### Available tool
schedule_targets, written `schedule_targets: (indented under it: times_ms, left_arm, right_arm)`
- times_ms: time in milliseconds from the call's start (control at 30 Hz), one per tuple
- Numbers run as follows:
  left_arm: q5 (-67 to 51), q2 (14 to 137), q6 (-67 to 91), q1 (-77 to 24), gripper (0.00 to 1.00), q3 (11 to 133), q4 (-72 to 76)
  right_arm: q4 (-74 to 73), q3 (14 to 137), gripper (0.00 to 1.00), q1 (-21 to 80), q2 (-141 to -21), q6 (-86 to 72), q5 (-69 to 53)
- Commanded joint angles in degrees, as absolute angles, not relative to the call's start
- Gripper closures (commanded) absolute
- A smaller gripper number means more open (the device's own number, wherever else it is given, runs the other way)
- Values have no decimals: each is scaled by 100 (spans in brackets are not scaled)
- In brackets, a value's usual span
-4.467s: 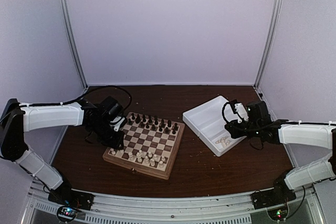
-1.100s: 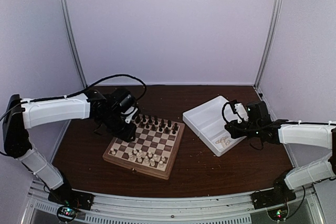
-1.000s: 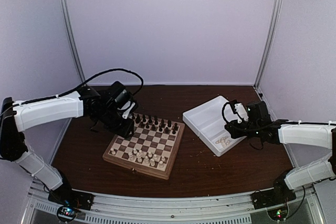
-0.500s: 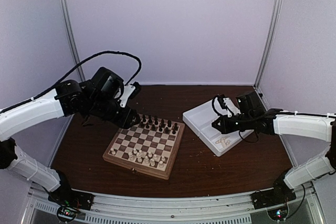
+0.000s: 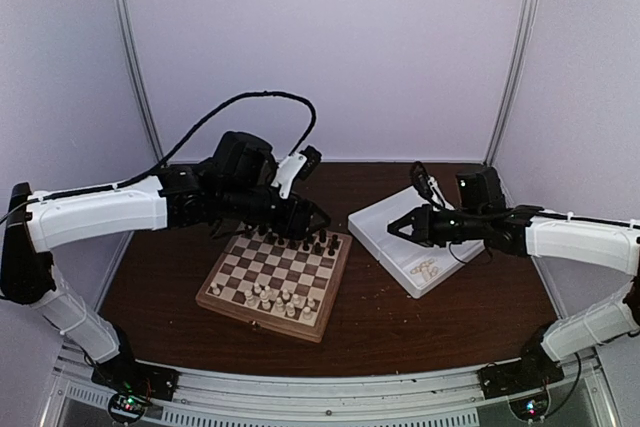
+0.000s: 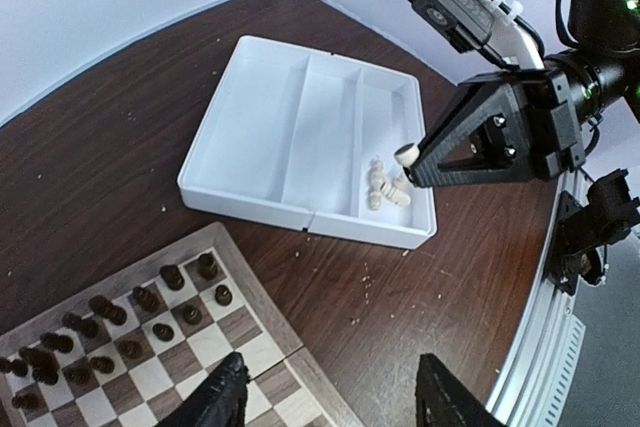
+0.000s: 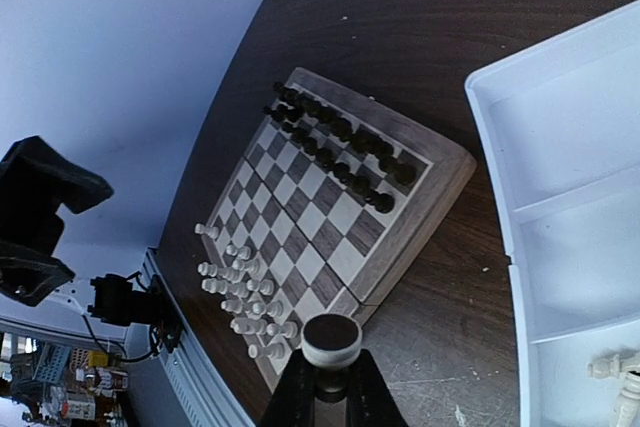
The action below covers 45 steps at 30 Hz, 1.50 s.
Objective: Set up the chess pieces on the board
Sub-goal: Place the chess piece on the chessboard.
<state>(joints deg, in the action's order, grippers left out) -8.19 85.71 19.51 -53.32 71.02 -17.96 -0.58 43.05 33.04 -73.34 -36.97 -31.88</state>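
Cream chess piece clenched in right gripper jaws; left gripper jaws released, empty. Risk: pinch slips, piece drops short of board.

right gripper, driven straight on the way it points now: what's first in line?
Probably the board, at its frame edge facing the tray: the wrist view shows that just beyond the right gripper and the cream piece it pinches. Depth unclear; bare table could come first.
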Motion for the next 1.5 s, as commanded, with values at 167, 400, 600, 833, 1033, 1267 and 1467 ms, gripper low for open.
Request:
schedule_targets:
  times_ms: [167, 400, 600, 833, 1033, 1267, 1467]
  left_arm:
    - [-1697, 9611, 2736, -5357, 41, 8487, -1029]
    - [-2230, 10208, 4887, -5359, 36, 9017, -1378]
    - [-2730, 10411, 5880, -5398, 33, 9007, -1056]
    - [-3203, 10739, 6281, -5481, 43, 9211, -952]
    - [-3359, 10912, 6450, -5576, 43, 9272, -847]
    - [-3436, 11019, 6546, -5596, 47, 9273, -732]
    - [-3488, 11086, 6658, -5593, 54, 9272, -605]
  right_arm:
    - [40, 4462, 100, 3609, -6506, -2964, -4198]
    - [-638, 4496, 100, 3943, -6199, -2091, -3078]
    - [-1029, 4642, 100, 4087, -6252, -1665, -2646]
    - [-1165, 4763, 100, 4233, -6360, -1424, -2371]
    - [-1181, 4869, 100, 4299, -6528, -1317, -2286]
    - [-1234, 4973, 100, 4371, -6622, -1210, -2243]
    - [-1215, 4959, 100, 4427, -6601, -1133, -2318]
